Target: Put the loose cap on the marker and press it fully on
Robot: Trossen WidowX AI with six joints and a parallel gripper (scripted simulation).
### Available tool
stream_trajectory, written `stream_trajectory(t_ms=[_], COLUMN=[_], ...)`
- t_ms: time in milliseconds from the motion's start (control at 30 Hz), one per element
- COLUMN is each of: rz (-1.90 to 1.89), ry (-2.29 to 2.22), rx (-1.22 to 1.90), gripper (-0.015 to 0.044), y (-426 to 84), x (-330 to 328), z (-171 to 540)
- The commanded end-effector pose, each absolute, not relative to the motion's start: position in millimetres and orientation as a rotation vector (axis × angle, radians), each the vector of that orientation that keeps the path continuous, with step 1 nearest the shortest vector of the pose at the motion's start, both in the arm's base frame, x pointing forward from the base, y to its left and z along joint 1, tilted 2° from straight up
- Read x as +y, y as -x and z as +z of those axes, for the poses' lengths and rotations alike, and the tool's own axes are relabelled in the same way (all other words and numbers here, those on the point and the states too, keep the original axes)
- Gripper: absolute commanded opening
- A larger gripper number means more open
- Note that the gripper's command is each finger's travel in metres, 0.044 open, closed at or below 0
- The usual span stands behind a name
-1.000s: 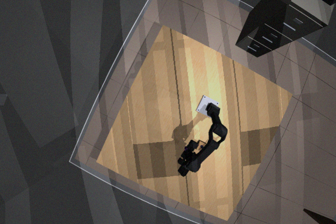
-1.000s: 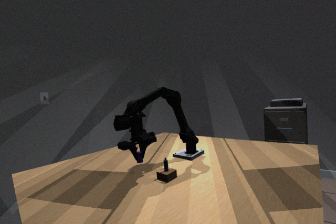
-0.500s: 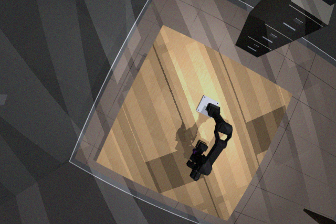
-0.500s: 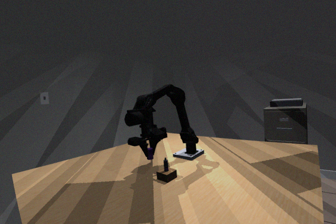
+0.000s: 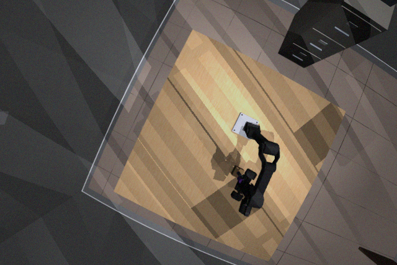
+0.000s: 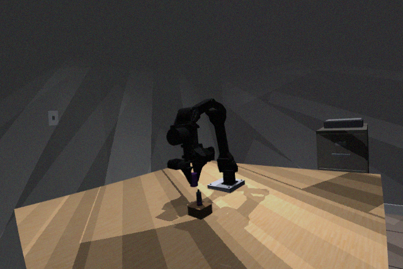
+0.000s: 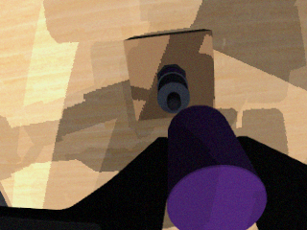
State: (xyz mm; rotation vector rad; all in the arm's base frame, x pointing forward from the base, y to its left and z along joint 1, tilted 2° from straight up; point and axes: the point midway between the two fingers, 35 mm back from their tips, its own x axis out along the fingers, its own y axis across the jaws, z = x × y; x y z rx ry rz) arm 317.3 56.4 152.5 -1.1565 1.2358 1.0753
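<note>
Bands of light and shadow are crossing the wooden surface (image 5: 198, 95) (image 6: 136, 227) (image 7: 259, 29), with a dim grey wall (image 6: 195, 31) standing behind it. At the center of the task, a purple cap (image 5: 240, 180) (image 6: 194, 179) (image 7: 216, 196) is hanging in the air, roughly upright, gripped by the black claw (image 5: 240, 180) (image 6: 194, 181) (image 7: 201, 146). The claw's fingers are standing partly apart, closed on the cap's sides. Just below, a dark marker (image 6: 198, 197) (image 7: 173, 93) is standing upright in a brown holder block (image 5: 236, 170) (image 6: 199, 211) (image 7: 192, 55). In the exterior view, the cap is sitting slightly left of the marker's tip, with a gap between them; the two are not touching. Farther out, the black arm (image 5: 264, 179) (image 6: 221, 132) is arching up and over from a pale base plate (image 5: 239, 122) (image 6: 215, 186), which is lying on the surface behind the block. Beyond the surface, a dark drawer cabinet (image 5: 320, 36) (image 6: 341, 160) is standing at the right, and a small pale wall plate (image 6: 50, 118) is showing at the left.
</note>
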Motion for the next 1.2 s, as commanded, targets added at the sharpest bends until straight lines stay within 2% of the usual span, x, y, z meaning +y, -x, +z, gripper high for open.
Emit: stream_trajectory(t_ms=[0, 1167], rz=[1.076, 1.076], ry=[1.154, 1.154], rx=[1.245, 1.245], gripper=[0.0, 0.0], y=[-309, -311], x=[65, 66], z=[154, 113])
